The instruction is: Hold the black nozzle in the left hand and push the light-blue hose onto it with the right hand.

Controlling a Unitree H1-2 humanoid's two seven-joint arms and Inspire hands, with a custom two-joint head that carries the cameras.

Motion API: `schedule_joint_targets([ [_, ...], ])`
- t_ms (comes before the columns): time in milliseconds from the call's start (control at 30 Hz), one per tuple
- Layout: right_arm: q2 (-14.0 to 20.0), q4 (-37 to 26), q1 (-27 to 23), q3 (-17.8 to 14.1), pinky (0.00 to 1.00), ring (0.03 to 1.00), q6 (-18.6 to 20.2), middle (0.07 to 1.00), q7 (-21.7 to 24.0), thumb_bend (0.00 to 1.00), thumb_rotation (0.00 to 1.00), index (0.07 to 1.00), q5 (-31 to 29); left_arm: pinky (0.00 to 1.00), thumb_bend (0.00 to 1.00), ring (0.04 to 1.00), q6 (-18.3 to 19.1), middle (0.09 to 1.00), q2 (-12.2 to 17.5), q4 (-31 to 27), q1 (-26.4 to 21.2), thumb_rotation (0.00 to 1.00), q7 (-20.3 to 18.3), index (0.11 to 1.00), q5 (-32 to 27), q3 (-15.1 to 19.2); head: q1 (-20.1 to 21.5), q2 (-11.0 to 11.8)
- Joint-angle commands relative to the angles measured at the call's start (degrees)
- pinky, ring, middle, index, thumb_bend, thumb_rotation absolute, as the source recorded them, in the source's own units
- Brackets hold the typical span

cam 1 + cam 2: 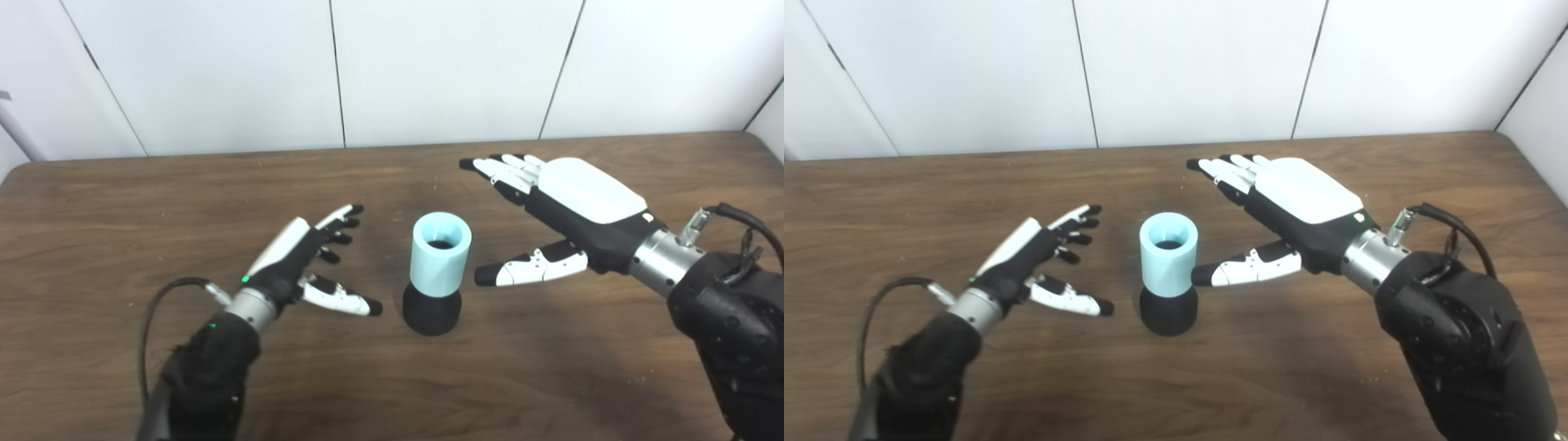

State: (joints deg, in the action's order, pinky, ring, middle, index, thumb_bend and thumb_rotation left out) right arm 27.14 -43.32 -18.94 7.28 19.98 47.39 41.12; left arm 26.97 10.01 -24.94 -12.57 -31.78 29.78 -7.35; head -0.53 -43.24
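- We found the black nozzle (431, 312) upright on the table (122, 202), the light-blue hose (440, 254) seated on it.
- Our left robot hand (306, 260) hovered released, just left.
- Our right robot hand (569, 205), farther back, was spread, grasping nothing.

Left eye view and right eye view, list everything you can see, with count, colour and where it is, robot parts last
light-blue hose: one, light blue, short upright tube with an open top, standing on the black nozzle at the table's middle, between the two hands.
black nozzle: one, black, upright on the table under the hose.
table: one, dark brown wood grain, filling the lower part of the view.
wall: white panels with dark seams, behind the table.
left hand: one, black and white, open, left of the hose, touching nothing.
right hand: one, black and white, open, right of the hose, holding nothing.
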Motion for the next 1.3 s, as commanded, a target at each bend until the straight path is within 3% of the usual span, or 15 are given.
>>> schedule_joint_targets([
  [0, 1.06, -0.37, -1.09, -1.01, 1.00, 1.000, -0.90, 0.969, -1.77, 0.58, 0.84, 0.999, 0.20, 0.86, 1.00, 0.883, -0.09, 0.920, 0.04, -1.87, -1.80, 0.14, -0.29, 0.916, -4.21, 2.09, -0.04, -0.09],
  [233, 1.88, 2.49, 0.82, -2.33, 1.00, 1.000, -2.52, 0.965, -4.09, 0.57, 0.84, 0.997, -2.15, 0.89, 1.00, 0.902, -0.14, 0.920, 0.57, -2.75, -1.37, 0.09, 1.35, 0.918, -10.71, 7.37, -0.20, -0.09],
  [433, 1.65, 8.82, 3.92, -5.54, 0.99, 1.000, -3.20, 0.966, -8.35, 0.56, 0.84, 0.988, -7.81, 0.84, 0.96, 0.858, -0.87, 0.874, -0.88, -1.93, 1.19, 0.11, 8.25, 0.879, -15.05, 12.69, -0.40, -0.14],
  [533, -1.23, 12.96, 6.51, -7.92, 0.94, 0.988, -3.35, 0.964, -12.91, 0.51, 0.84, 0.980, -12.37, 0.76, 0.87, 0.822, -2.89, 0.842, -2.79, -1.02, 2.99, 0.18, 12.87, 0.852, -17.20, 14.47, -0.01, -0.19],
  [667, -6.55, 18.33, 10.07, -10.17, 0.85, 0.924, -6.43, 0.932, -21.27, 0.45, 0.86, 0.940, -16.99, 0.68, 0.77, 0.794, -6.81, 0.821, -4.01, 1.08, 4.67, 0.30, 17.97, 0.829, -18.40, 15.12, -0.27, -0.24],
  [767, -10.61, 21.39, 12.18, -11.76, 0.81, 0.892, -9.15, 0.904, -27.37, 0.43, 0.77, 0.904, -20.00, 0.73, 0.66, 0.803, -7.96, 0.834, -4.82, 2.33, 5.81, 0.50, 20.10, 0.842, -21.03, 15.81, -0.25, -0.32],
  [867, -14.16, 23.29, 13.11, -13.61, 0.80, 0.881, -10.64, 0.890, -31.82, 0.41, 0.75, 0.887, -23.73, 0.78, 0.62, 0.830, -8.20, 0.854, -4.91, 2.68, 6.84, 0.59, 21.11, 0.857, -23.91, 16.09, -0.38, -0.40],
  [900, -15.77, 24.00, 13.35, -14.50, 0.79, 0.871, -10.74, 0.884, -33.30, 0.39, 0.76, 0.876, -25.61, 0.81, 0.58, 0.859, -8.85, 0.863, -5.01, 2.94, 7.31, 0.68, 21.50, 0.869, -24.73, 16.13, -0.38, -0.48],
  [1033, -20.01, 25.00, 14.15, -16.48, 0.80, 0.883, -9.08, 0.879, -36.27, 0.38, 0.80, 0.875, -32.87, 0.84, 0.53, 0.886, -11.64, 0.889, -4.99, 4.47, 9.14, 0.84, 22.57, 0.889, -26.95, 15.82, -0.21, -0.72],
  [1133, -20.93, 25.38, 15.21, -16.56, 0.83, 0.907, -8.96, 0.893, -36.83, 0.40, 0.84, 0.884, -36.12, 0.87, 0.51, 0.895, -13.66, 0.901, -4.94, 5.71, 10.47, 0.87, 22.96, 0.900, -28.33, 15.44, -0.14, -0.83],
  [1267, -20.68, 26.45, 16.77, -16.08, 0.87, 0.926, -10.62, 0.914, -37.04, 0.41, 0.97, 0.904, -38.32, 0.90, 0.50, 0.921, -17.21, 0.928, -4.95, 8.23, 12.22, 0.89, 23.50, 0.926, -29.23, 14.79, -0.12, -0.99],
])
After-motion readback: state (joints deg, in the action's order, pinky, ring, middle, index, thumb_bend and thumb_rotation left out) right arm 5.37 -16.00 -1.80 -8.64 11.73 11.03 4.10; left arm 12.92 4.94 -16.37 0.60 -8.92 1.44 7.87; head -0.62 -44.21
